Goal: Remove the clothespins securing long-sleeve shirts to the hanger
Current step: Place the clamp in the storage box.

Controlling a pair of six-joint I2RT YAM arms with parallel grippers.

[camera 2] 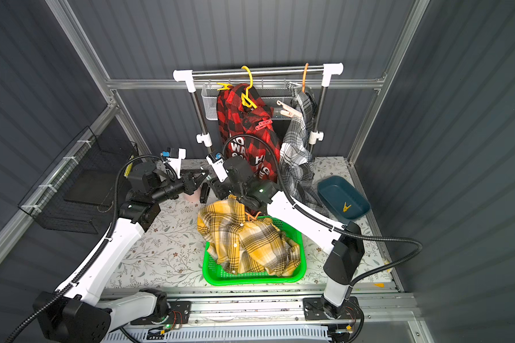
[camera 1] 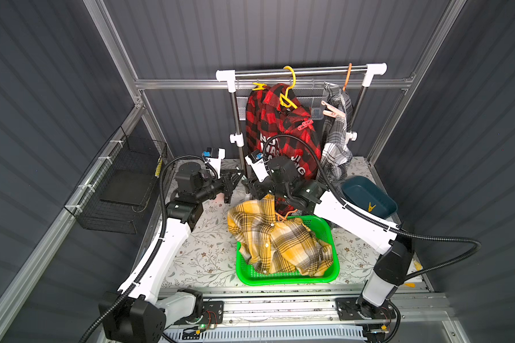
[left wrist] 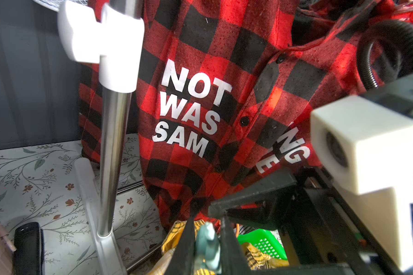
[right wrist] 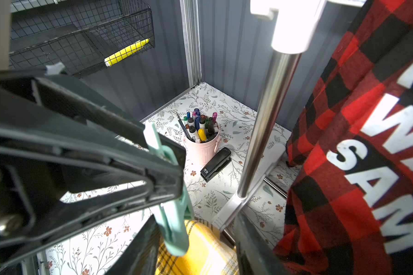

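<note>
**Left gripper (left wrist: 206,228) clamped on a pale clothespin (right wrist: 177,233)**

My right gripper (right wrist: 196,216) stands with fingers apart either side of that clothespin's lower end, centre of the top views. Beneath them the floral tabletop (camera 1: 202,255) carries a green basket (camera 1: 280,279) holding the yellow shirt (camera 1: 280,243), lower centre. The red shirt (camera 1: 280,127) hangs on the rack (camera 1: 309,70), upper centre, against ribbed grey walls (camera 1: 191,35).
</note>
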